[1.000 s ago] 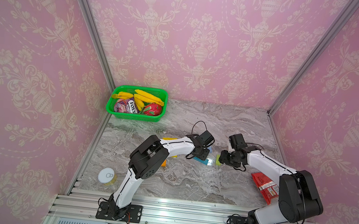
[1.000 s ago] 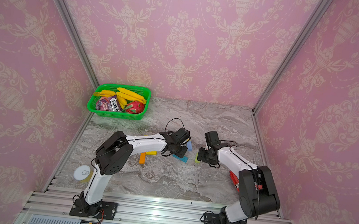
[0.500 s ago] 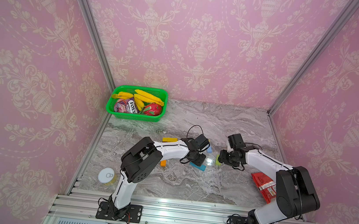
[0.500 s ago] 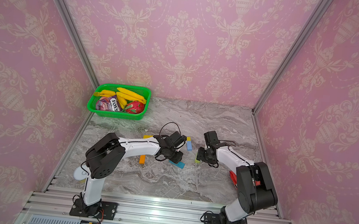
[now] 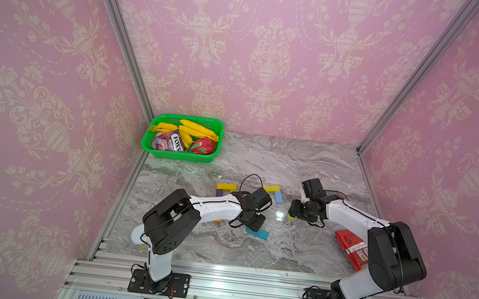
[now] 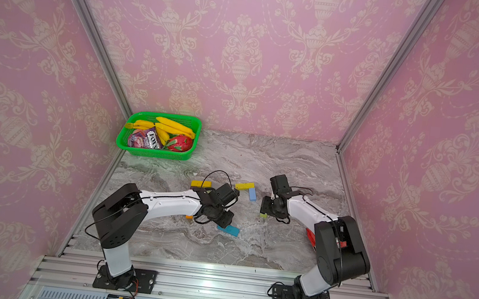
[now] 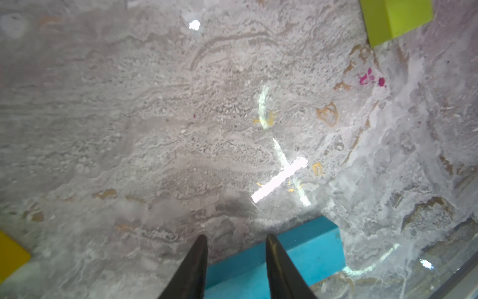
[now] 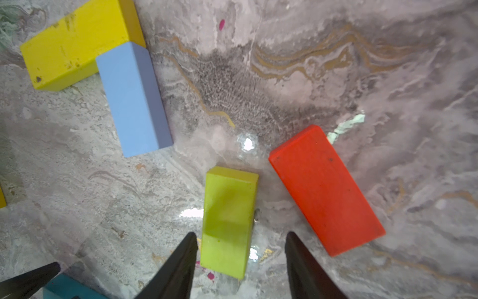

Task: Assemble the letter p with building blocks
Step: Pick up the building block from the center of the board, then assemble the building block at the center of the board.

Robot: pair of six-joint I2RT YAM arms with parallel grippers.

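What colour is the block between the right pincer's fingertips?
Lime green. The block shows best in the right wrist view, between the open right pincer.

Orange block mostly under left arm; teal block partly beyond wrist-view edge.

- Pink damask-patterned walls enclose three sides, joined by aluminium corner posts.
- Glossy grey marbled table; a bright strip of reflected light lies just ahead of the left fingers.
- A ribbed metal rail borders the table well behind those fingers.
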